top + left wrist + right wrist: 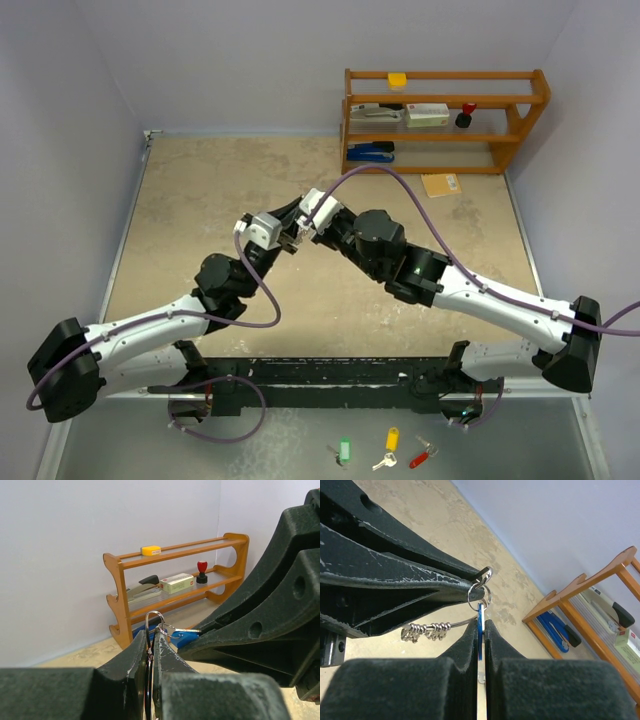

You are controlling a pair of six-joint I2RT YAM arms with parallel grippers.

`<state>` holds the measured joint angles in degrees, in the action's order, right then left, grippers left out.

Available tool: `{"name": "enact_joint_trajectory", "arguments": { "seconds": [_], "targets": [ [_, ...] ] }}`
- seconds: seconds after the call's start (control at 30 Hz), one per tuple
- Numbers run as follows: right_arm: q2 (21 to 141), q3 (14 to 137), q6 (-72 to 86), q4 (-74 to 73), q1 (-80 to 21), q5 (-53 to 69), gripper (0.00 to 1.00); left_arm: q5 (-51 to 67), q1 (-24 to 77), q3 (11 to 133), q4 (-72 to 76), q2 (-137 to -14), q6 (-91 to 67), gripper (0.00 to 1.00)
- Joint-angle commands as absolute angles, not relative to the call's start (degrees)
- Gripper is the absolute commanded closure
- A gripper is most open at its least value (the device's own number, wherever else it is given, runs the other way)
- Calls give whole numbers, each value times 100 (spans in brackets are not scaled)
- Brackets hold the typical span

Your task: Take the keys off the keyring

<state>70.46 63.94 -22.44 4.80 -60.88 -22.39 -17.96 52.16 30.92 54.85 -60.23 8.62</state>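
Where the two arms meet over the middle of the surface (200, 220), the left pincer (150, 651) has its fingers pressed together on the lower part of the keyring (154, 616). The ring stands upright above the fingertips, seen almost edge-on. The right pincer (480, 630) is squeezed tight on the blue-headed key (480, 616). A small silver loop (480, 596) joins that key to the ring, just beside the left fingertips. A short string of silver coils (426, 630) hangs off to one side. I cannot make out any other keys.

Nothing legible shows. The white box (176, 583) on the wooden rack (450, 75) carries a small red mark and print too fine to read. The yellow block (150, 550) on the top rail has a dark line of writing, also unreadable. A red-topped stamp (201, 571) stands near the box, and a blue stapler (559, 630) lies on the bottom shelf.

Walls close the surface on the left, back and right. The rack fills the far right corner, with a tan packet (440, 184) just in front of it. Both pincers are well apart from the rack and the walls, with bare surface all round. Green (345, 450), yellow (391, 440) and red (420, 458) tagged keys lie on the lower ledge in front of the arm bases.
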Motion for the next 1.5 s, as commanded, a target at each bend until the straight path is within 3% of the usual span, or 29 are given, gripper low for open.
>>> {"name": "enact_joint_trajectory", "arguments": {
  "seconds": [0.0, 0.53, 0.83, 1.07, 1.37, 1.47],
  "targets": [
    [7020, 6240, -2187, 167, -6003, -2732, 100, -2136, 5078, 3143, 6489, -5440, 967, 100],
    [7130, 5932, -1820, 413, -5344, -2119, 100, -1740, 5078, 2611, 7711, -4489, 822, 100],
    [6881, 5951, -1850, 545, -5344, -2215, 100, -1844, 5080, 3126, 6260, -4720, 820, 100],
    [6893, 6247, -2083, 426, -5344, -2378, 100, -2079, 5080, 3252, 5239, -4831, 664, 71],
    [6861, 6687, -2247, 94, -5368, -2080, 100, -1535, 5080, 3315, 4460, -5158, 765, 66],
    [6903, 6812, -2299, 27, -5415, -2074, 100, -1112, 5078, 3287, 4459, -5193, 741, 59]
  ]
}}
